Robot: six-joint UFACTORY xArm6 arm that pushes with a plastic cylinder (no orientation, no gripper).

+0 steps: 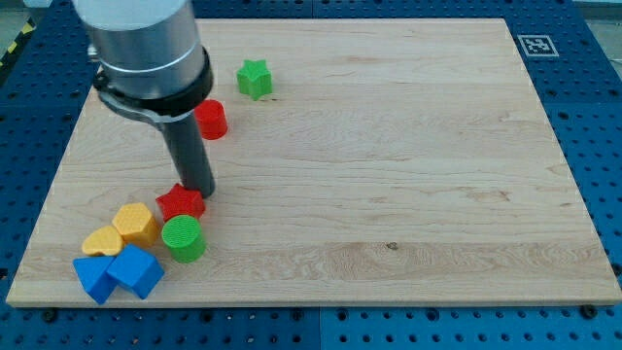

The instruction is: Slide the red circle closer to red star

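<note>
The table (389, 146) is a pale wooden board lying on a blue pegboard base (593, 97). A green star (255, 79) sits near the view's top, with the red circle (211, 119) just below and left of it. Lower down, the red star (181, 202) touches the green circle (183, 238). At the view's bottom left, two yellow blocks (121, 231) and two blue blocks (119, 274) cluster together. My tip (197, 191) rests at the red star's upper edge.
</note>
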